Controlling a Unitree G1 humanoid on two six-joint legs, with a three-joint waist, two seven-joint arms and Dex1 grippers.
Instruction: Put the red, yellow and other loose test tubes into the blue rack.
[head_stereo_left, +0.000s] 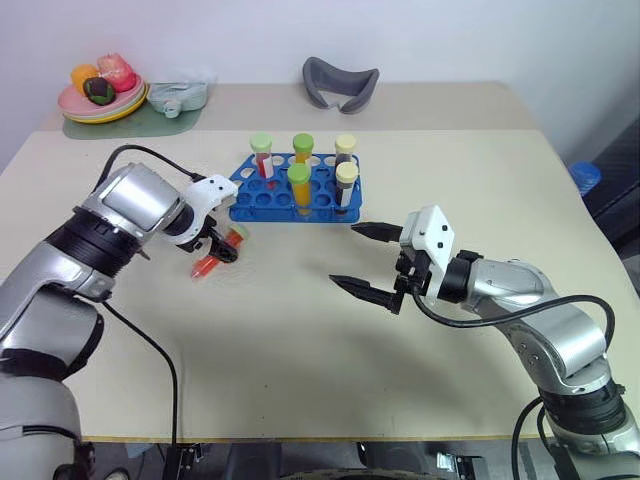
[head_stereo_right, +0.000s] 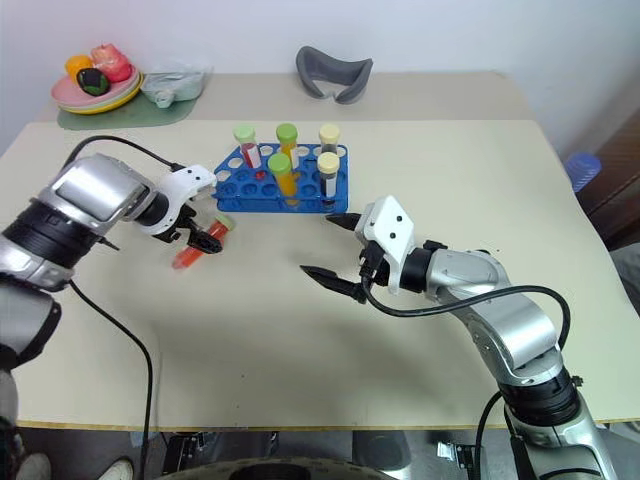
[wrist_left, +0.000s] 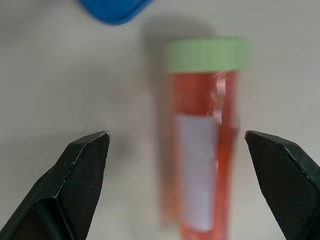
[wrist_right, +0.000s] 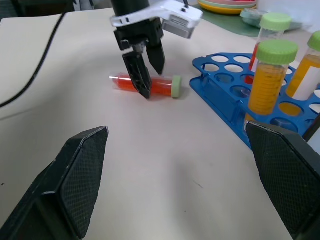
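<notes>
The left gripper (head_stereo_left: 222, 246) hangs over the red tube (wrist_right: 147, 84), which lies flat on the table (head_stereo_left: 300, 340) just beside the near corner of the blue rack (head_stereo_left: 262, 199). Its two fingers stand apart, one on each side of the tube body, and they do not yet press on it. The tube's light-green cap (wrist_left: 207, 55) points away from the gripper, toward the rack. The right gripper (head_stereo_left: 367, 262) waits well apart with fingers wide and nothing between them.

The risk is that the round tube rolls away if one finger touches first. A grip on the smooth label (wrist_left: 196, 170) could also slip when the tube is lifted.
</notes>
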